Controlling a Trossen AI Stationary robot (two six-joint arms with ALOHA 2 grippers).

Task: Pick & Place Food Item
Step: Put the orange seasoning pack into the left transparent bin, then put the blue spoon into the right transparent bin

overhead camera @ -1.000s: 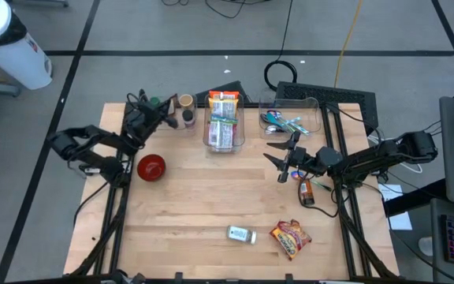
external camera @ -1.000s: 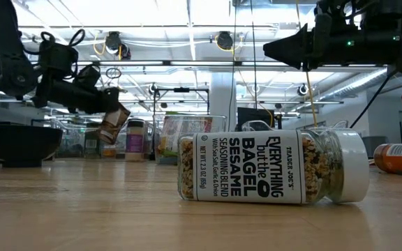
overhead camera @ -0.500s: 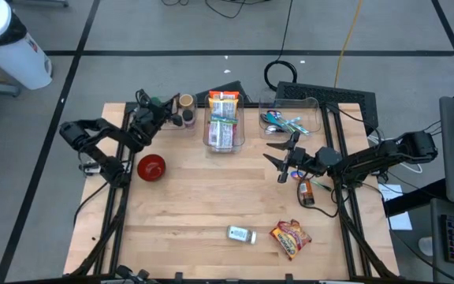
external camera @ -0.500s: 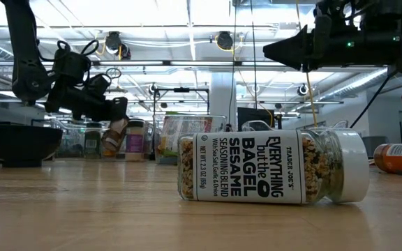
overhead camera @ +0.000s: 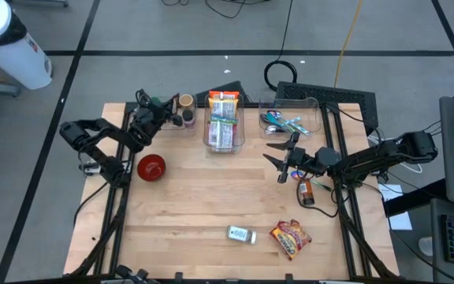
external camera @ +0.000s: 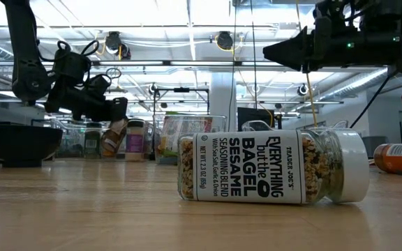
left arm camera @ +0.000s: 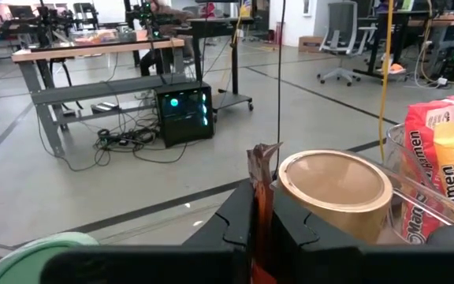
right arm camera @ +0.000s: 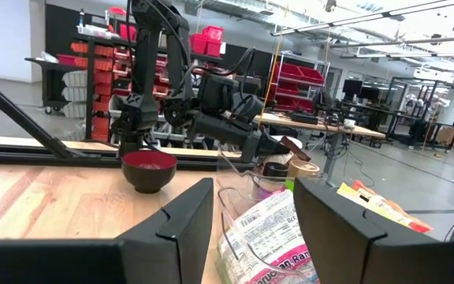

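Observation:
My left gripper (overhead camera: pixel 166 113) is at the table's far left and shut on a thin brown snack packet (external camera: pixel 114 137). The packet hangs beside a tan-lidded jar (left arm camera: pixel 334 189) and a dark-lidded jar (overhead camera: pixel 187 119). My right gripper (overhead camera: pixel 278 160) hovers open over the middle right of the table with nothing between its fingers. A clear bin (overhead camera: pixel 225 139) of ramen packets stands at the far middle. My left gripper pinches the brown packet between its two fingers, flat side to each finger. The fingers come level from the table's left. The packet's crimped top end (left arm camera: pixel 264 156) sticks up above the fingers, and the rest (external camera: pixel 112 139) hangs below them, slightly tilted. Whether its lower end touches the table I cannot tell.
A red bowl (overhead camera: pixel 151 166) sits near the left arm. A seasoning jar (overhead camera: pixel 241 234) lies on its side near the front edge, beside a snack bag (overhead camera: pixel 290 238). A sauce bottle (overhead camera: pixel 306 192) lies at the right. A second clear bin (overhead camera: pixel 314 126) holds utensils.
My left gripper has moved toward the far edge and the jars and has sunk a little, still shut on the brown packet. The packet now hangs lower and closer to the jars. It has kept still for the last half second.

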